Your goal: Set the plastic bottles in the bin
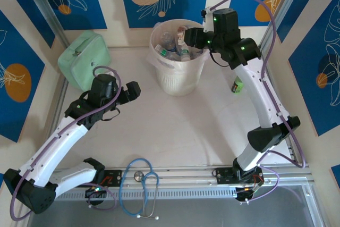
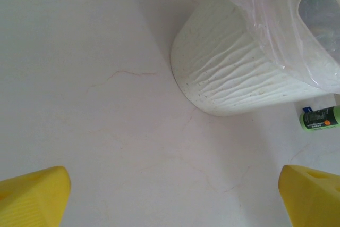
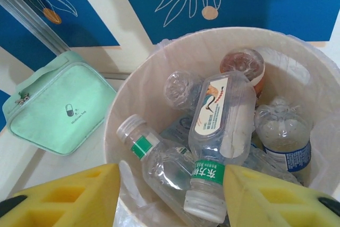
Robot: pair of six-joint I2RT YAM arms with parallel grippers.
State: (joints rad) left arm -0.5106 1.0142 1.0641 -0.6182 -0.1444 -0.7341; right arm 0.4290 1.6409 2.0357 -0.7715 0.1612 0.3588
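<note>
Clear plastic bottles (image 3: 220, 115) are piled inside the round cream-white ribbed bin (image 1: 180, 75), far centre of the table (image 1: 175, 126). One green bottle (image 1: 237, 84) lies just right of the bin. Right gripper (image 3: 170, 195) hovers over the bin, fingers spread, empty. Left gripper (image 2: 170, 200) also spread, over bare table near-left of the bin. Mint-green zippered pouch (image 1: 83, 57) sits far left.

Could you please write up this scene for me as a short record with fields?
container: bin upright, lined, far middle of the table, holding many bottles
left out: one green bottle on the table, right of the bin
left arm: left end effector open above bare table near the bin
right arm: right end effector open over the bin's mouth
other: pouch left of the bin; stethoscope at the near edge
</note>
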